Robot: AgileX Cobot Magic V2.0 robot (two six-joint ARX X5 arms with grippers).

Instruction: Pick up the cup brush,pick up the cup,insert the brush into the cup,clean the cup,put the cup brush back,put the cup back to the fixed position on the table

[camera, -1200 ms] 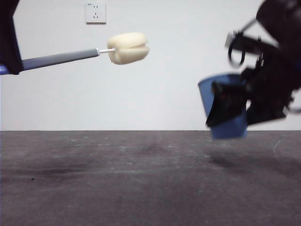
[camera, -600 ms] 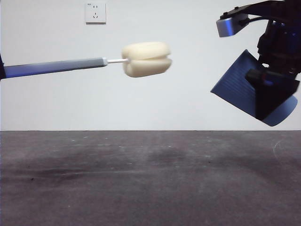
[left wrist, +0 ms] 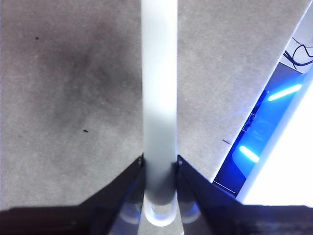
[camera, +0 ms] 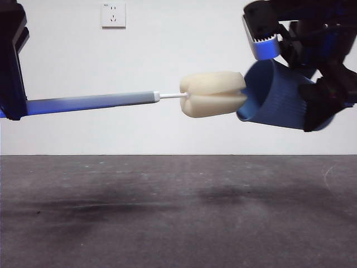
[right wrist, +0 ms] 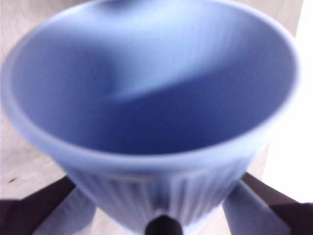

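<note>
In the front view the cup brush hangs level above the table, its cream sponge head pointing right. My left gripper at the left edge is shut on its grey handle; the left wrist view shows both jaws clamped on it. My right gripper, high at the right, is shut on the blue ribbed cup, held on its side with the mouth facing left. The sponge head sits right at the cup's mouth. The right wrist view looks into the empty cup, jaws on either side of its lower wall.
A white wall with a socket stands behind the table. The left wrist view shows the table's edge with blue-lit equipment beyond it. Nothing else stands on the table in these views.
The brush has moved right and lower, so its sponge head now meets the cup's mouth. The cup has swung from tilted to nearly level and risen.
</note>
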